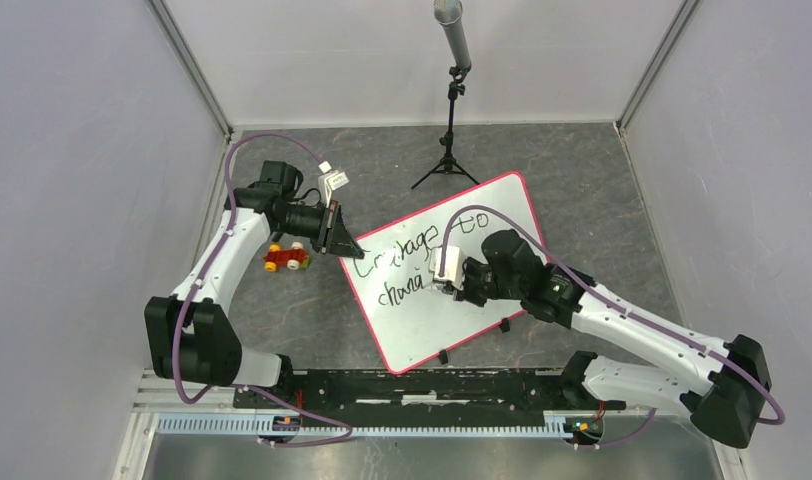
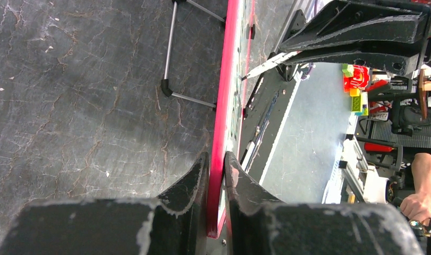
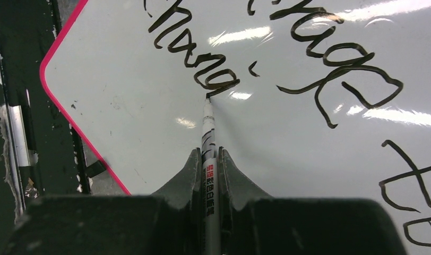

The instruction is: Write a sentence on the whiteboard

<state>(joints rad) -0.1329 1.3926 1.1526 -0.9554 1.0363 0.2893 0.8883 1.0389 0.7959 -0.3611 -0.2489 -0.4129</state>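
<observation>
Whiteboard (image 1: 422,330), large white rectangle with a thin pink-red rim, sits angled on the dark grey table (image 1: 572,180) between both arms. Left gripper (image 2: 216,159) clamps its rim edge. Right gripper (image 3: 208,159) pinches a white marker pen (image 3: 207,125), tip touching the black handwritten sentence (image 1: 407,250): "courage to", then "chang".

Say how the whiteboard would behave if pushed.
The whiteboard is probably stiff: its rim runs straight out of the left gripper. Likely light and apt to slide, hence that clamp while the marker writes. Its glossy face looks slippery.
</observation>
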